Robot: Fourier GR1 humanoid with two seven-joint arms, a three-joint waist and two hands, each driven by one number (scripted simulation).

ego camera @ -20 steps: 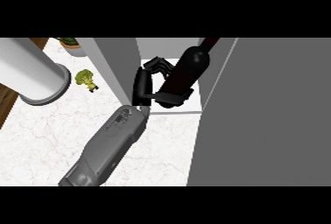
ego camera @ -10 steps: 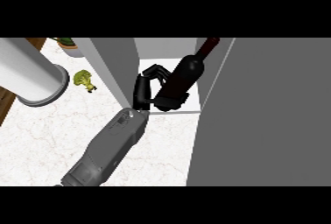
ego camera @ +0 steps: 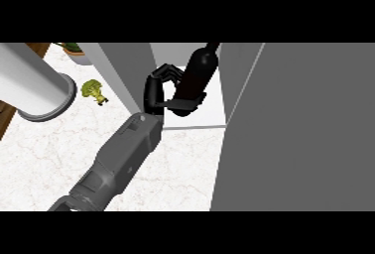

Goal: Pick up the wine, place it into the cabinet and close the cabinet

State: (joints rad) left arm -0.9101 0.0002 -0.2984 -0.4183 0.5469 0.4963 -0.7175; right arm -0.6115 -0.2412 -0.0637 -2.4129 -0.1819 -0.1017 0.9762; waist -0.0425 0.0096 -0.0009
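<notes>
The wine (ego camera: 196,74), a dark bottle with its neck pointing toward the top of the head view, stood inside the cabinet's opening, over the pale cabinet floor (ego camera: 212,113) just past the front edge. One hand (ego camera: 159,94) was in view, reaching in from the lower left on a grey forearm (ego camera: 121,156); which arm it belonged to could not be told with certainty from this view, though its entry from the left side suggested the robot's left. Its fingers were curled around the lower body of the bottle, with the thumb against the base, so the bottle was in a grasp and not yet released. Whether the bottle's base already touched the cabinet floor could not be told.

Judged from this, the pick-up was done and the placing was nearly done: the wine was within the cabinet but the hand was wrapped around it. What remained was to set the bottle down, let go, draw the hand out, and swing the cabinet door (ego camera: 293,129) shut. That door, a large grey panel at the right of the view, stood open and filled much of that side.

On the marble counter (ego camera: 183,168) to the left lay a small green vegetable (ego camera: 93,91) near a big white cylinder (ego camera: 33,84), both well apart from the cabinet. The other hand did not show.
</notes>
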